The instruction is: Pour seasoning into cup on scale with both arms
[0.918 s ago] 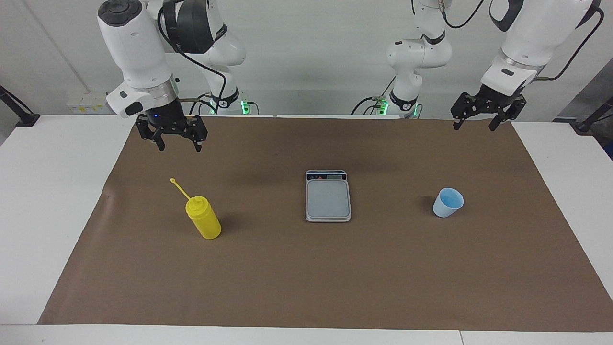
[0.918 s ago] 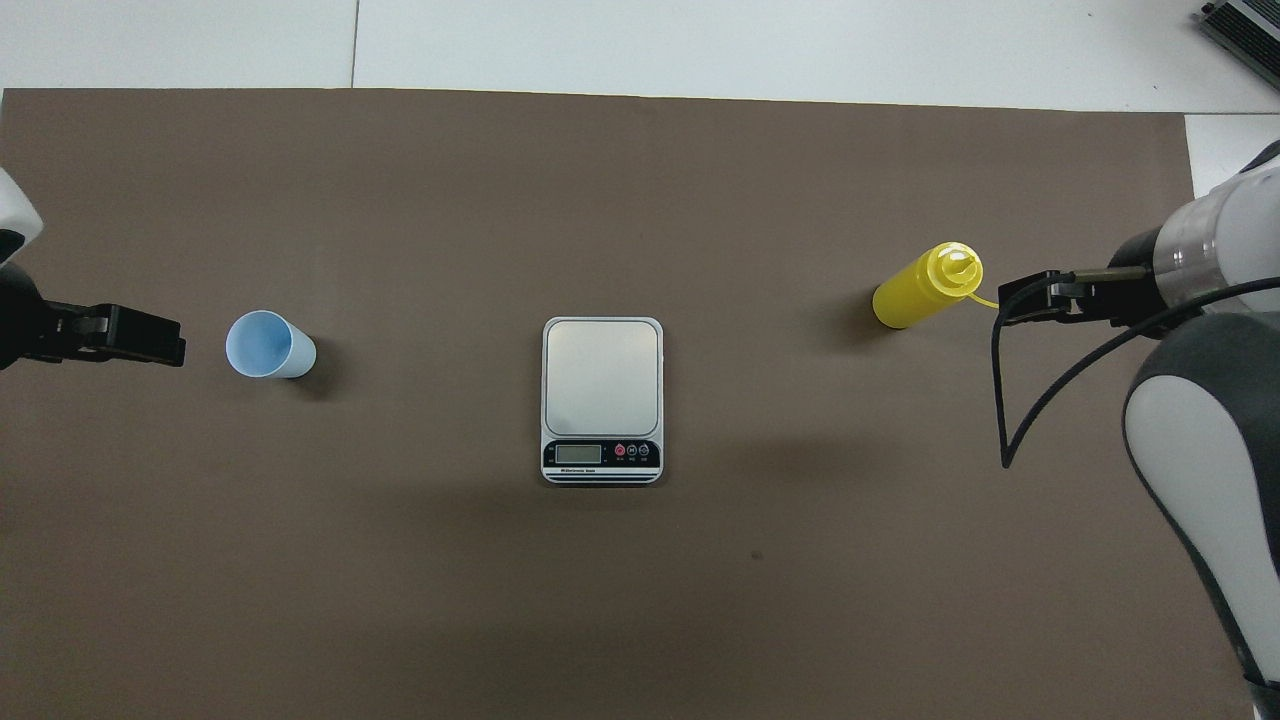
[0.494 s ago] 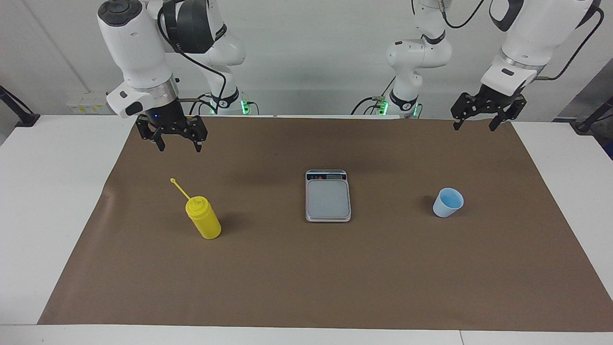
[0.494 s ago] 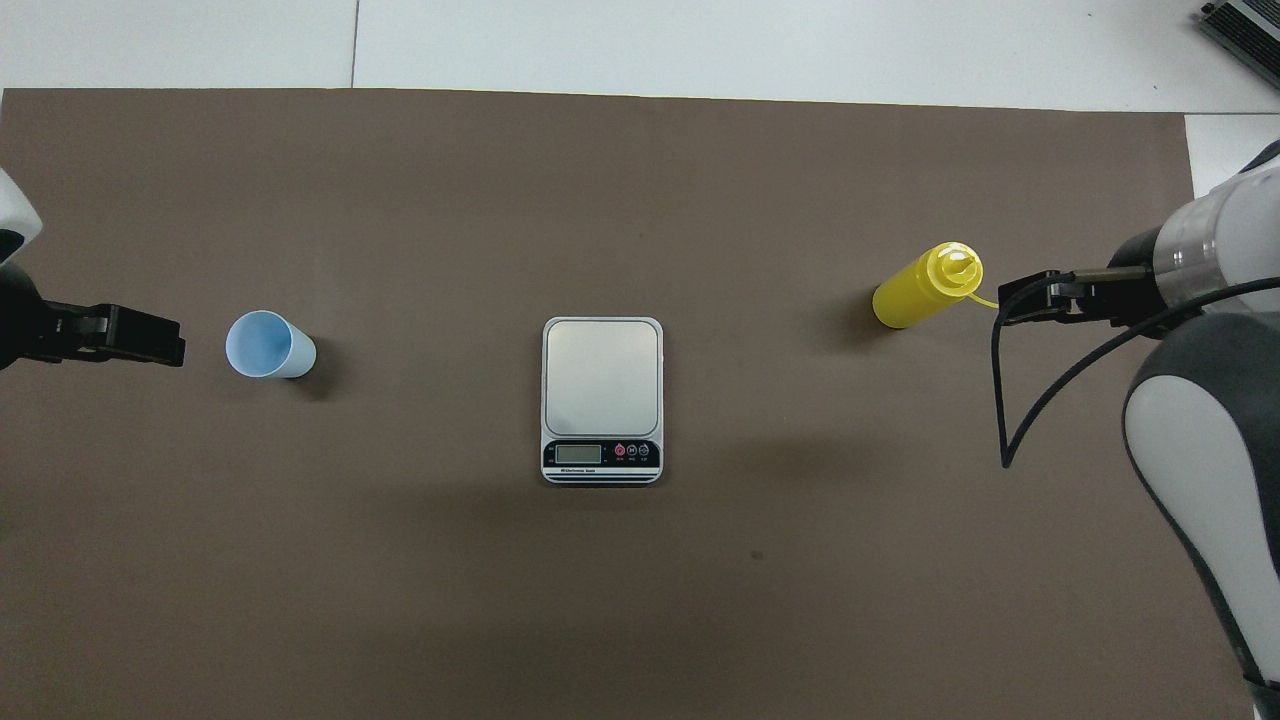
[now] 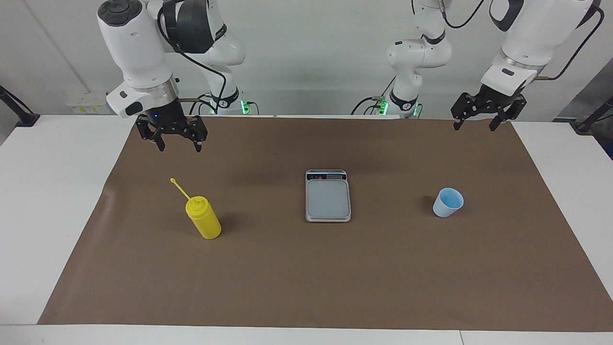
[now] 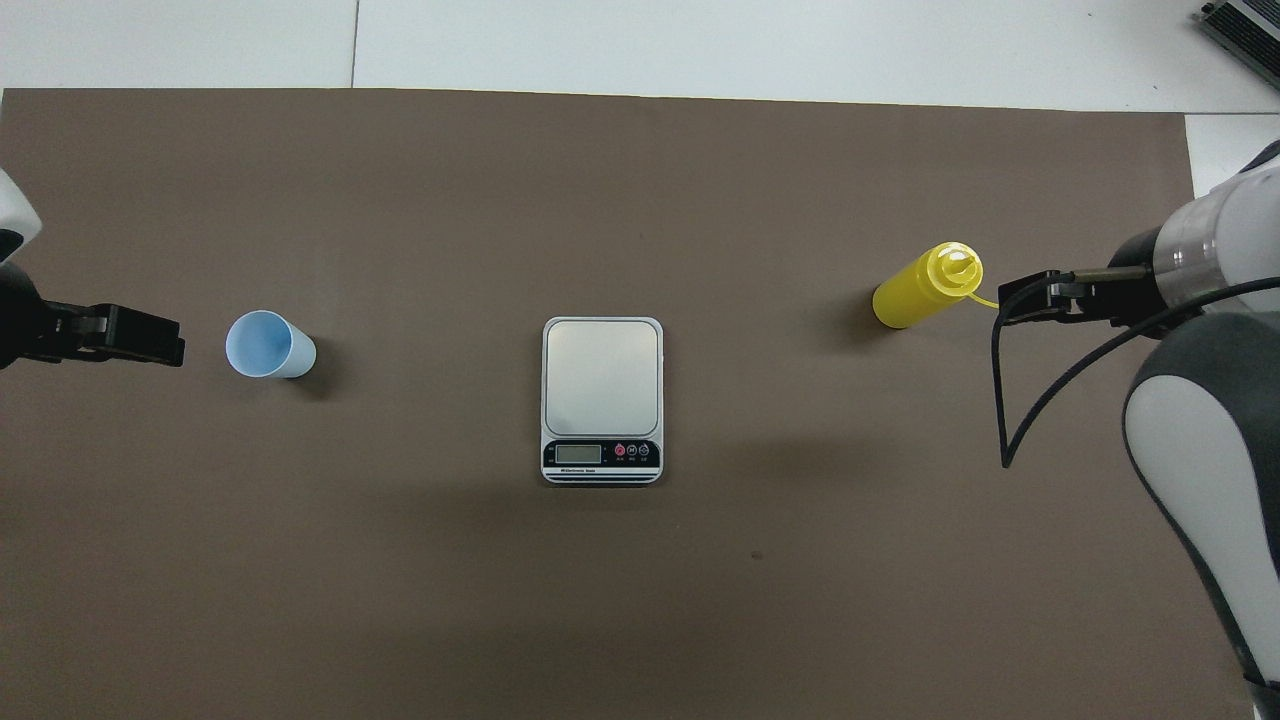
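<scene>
The seasoning bottle (image 5: 203, 219) stands upright on the brown mat (image 5: 306, 278) toward the right arm's end, its nozzle up and its tether strap slanting toward the robots, with bare mat all around. The scale (image 5: 328, 196) lies mid-mat, display toward the robots. The cup (image 5: 448, 202) stands toward the left arm's end. The right gripper (image 5: 178, 146) hangs wide open above the mat near the bottle; the left gripper (image 5: 475, 125), also open, hangs over the mat's edge.
</scene>
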Tool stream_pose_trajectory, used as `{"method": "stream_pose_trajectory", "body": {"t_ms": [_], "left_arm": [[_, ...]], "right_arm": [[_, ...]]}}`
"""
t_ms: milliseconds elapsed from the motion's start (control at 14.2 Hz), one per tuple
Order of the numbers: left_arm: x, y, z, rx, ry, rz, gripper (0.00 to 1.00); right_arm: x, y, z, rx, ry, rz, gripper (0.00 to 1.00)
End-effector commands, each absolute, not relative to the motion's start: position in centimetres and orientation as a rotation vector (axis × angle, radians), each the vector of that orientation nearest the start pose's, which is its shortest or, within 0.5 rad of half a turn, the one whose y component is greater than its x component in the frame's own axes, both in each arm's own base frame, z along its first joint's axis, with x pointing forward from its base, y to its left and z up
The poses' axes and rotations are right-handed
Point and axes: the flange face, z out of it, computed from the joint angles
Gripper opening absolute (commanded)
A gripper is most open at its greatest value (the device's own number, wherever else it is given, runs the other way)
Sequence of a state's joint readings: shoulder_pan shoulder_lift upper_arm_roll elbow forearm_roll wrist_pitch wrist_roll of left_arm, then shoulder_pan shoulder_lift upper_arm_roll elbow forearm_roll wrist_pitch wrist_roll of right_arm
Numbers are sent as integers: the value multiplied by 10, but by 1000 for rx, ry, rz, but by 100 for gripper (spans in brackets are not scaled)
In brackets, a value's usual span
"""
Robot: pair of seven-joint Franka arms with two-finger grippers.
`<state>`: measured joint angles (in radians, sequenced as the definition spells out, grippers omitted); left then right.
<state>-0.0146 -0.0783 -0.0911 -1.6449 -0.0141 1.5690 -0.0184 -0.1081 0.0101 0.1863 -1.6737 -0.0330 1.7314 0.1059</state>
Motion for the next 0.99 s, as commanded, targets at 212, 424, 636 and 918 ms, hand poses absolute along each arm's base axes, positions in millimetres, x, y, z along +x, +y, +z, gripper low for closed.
{"method": "stream_pose_trajectory", "body": {"t_ms": [212, 424, 636, 918], "left_arm": [[515, -38, 616, -3131, 85, -50, 100], [517, -17, 580, -3129, 15, -110, 100], [530, -5, 541, -3131, -19, -117, 100], [555, 2, 478, -3136, -233, -139, 100]], "right_arm": [[564, 38, 587, -3151, 7, -84, 100], [564, 38, 587, -3151, 7, -84, 100], [564, 38, 587, -3151, 7, -81, 100], [564, 38, 587, -3151, 7, -84, 100]]}}
